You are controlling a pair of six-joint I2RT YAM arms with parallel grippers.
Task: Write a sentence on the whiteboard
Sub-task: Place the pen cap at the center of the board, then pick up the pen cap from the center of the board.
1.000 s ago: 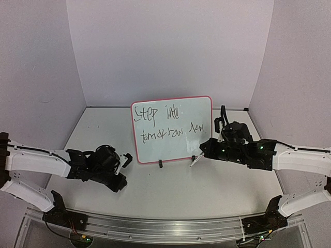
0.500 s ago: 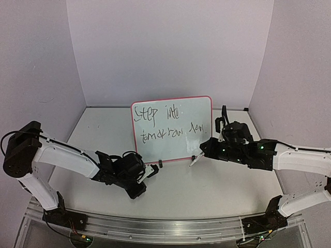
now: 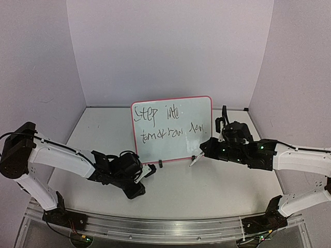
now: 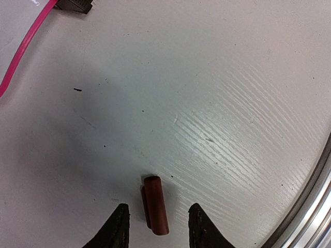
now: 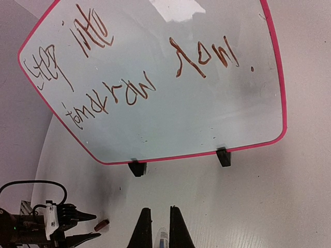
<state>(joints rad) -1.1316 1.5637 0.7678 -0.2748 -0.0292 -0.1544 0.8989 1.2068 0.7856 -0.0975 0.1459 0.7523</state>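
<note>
The whiteboard (image 3: 173,135) stands upright on two black clips (image 5: 223,156) at mid-table, pink-edged. The sentence (image 3: 168,124) runs in two dark handwritten lines, "Step into" above a second line; it also shows in the right wrist view (image 5: 129,77). My right gripper (image 5: 159,232) is shut on a marker (image 5: 162,240), low by the board's right foot, with the marker tip (image 3: 192,162) pointing at the table. My left gripper (image 4: 158,227) is open just above the table, its jaws on either side of a small dark red marker cap (image 4: 155,205) without touching it.
The left gripper (image 3: 149,169) sits close to the board's lower left corner and left clip (image 3: 161,164). The board's pink edge (image 4: 23,49) is at the top left of the left wrist view. A metal rail (image 3: 165,227) runs along the table's near edge.
My left arm swung right from the table's left side to the board's lower left corner, then settled over the cap. The right arm and marker have not moved.
</note>
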